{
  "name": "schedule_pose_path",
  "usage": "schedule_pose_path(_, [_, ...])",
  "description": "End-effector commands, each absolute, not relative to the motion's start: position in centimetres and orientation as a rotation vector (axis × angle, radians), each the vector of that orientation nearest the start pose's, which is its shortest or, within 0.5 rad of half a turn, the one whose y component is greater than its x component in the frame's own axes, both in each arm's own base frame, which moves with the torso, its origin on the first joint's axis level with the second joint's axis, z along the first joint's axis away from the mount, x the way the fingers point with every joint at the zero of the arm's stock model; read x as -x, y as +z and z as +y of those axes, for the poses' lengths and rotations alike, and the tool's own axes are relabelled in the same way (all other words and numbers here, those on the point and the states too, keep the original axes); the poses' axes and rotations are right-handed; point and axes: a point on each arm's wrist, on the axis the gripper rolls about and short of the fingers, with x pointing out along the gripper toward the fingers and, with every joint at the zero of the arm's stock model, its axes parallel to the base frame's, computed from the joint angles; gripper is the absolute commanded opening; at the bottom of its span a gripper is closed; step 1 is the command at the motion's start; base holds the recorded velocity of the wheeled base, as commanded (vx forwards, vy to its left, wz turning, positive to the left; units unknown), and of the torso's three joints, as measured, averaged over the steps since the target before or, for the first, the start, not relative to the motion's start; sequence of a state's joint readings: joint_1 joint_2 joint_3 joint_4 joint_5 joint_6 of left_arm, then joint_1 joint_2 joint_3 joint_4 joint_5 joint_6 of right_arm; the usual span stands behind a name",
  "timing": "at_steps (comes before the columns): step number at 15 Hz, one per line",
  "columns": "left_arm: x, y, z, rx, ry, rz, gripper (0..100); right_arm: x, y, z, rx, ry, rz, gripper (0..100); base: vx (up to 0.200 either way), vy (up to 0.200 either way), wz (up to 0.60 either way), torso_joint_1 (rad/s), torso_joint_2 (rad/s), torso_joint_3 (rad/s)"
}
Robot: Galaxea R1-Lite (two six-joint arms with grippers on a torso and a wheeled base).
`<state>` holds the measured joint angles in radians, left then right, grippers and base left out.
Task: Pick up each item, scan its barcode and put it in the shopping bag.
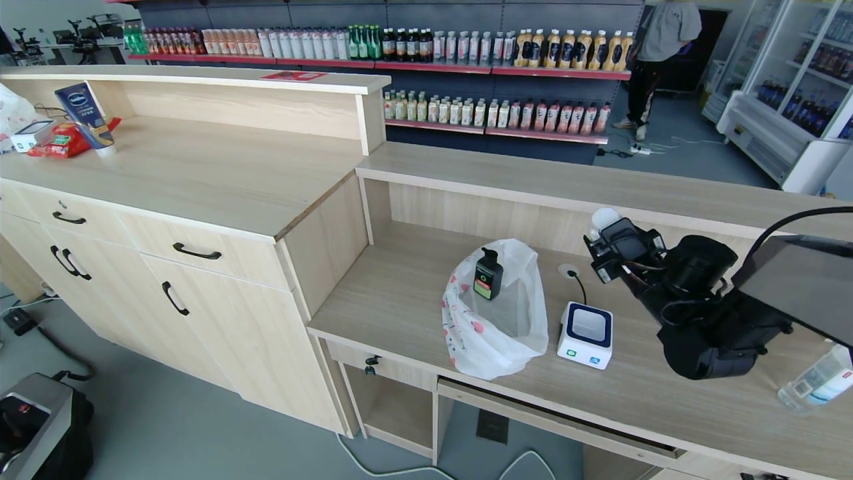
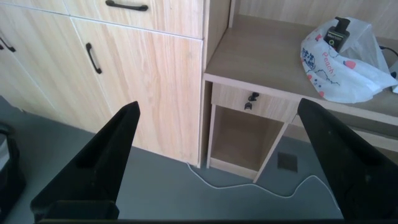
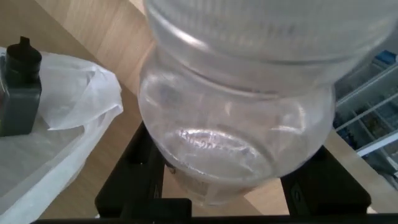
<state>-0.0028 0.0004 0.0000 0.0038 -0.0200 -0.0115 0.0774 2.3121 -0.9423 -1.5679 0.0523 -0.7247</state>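
Clear bottle (image 3: 236, 124), white-capped, grasped in the right gripper (image 1: 616, 250). The jaws are clenched on the bottle's upper body, as the right wrist view shows from close by. The bottle is held off the table (image 1: 400, 300), near the scanner (image 1: 585, 333) and on the side of it away from the robot. It is not over the scanner's window.

The shopping bag (image 1: 496, 327) stands open just beside the scanner, on the robot's left of it. A dark pump bottle (image 1: 488, 273) stands upright inside, so one item appears to be done. A labelled bottle (image 1: 816, 383) stands on the table at the robot's far right, apparently awaiting its turn.

The left gripper (image 2: 217, 162) hangs well apart from the work, off the table's left end above the floor. Its jaws are released and spread wide.

Step in hand, as judged: scanning of the clear bottle. The next move calls for carrying the bottle over the scanner with its barcode turned to the window. The code's position cannot be told from these views. After that comes transfer to the bag mouth and release.
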Motion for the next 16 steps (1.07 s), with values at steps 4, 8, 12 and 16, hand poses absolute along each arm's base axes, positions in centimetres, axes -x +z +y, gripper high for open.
schedule_pose_path(4, [2.3, 7.5, 0.0, 0.012, -0.023, 0.006, 100, -40.8, 5.8, 2.8, 0.749, 0.093, -0.162, 0, 0.0, 0.0, 0.0, 0.0, 0.0, 0.0])
schedule_pose_path(8, [2.3, 7.5, 0.0, 0.012, -0.023, 0.005, 100, -41.3, 4.6, 2.0, 0.798, 0.14, -0.162, 0, 0.0, 0.0, 0.0, 0.0, 0.0, 0.0])
schedule_pose_path(12, [2.3, 7.5, 0.0, 0.012, -0.023, 0.006, 100, -41.4, 3.0, 1.0, 0.828, 0.18, -0.139, 0, 0.0, 0.0, 0.0, 0.0, 0.0, 0.0])
schedule_pose_path(16, [2.3, 7.5, 0.0, 0.012, -0.023, 0.006, 100, -41.4, 2.8, 1.4, 0.832, 0.222, -0.151, 0, 0.0, 0.0, 0.0, 0.0, 0.0, 0.0])
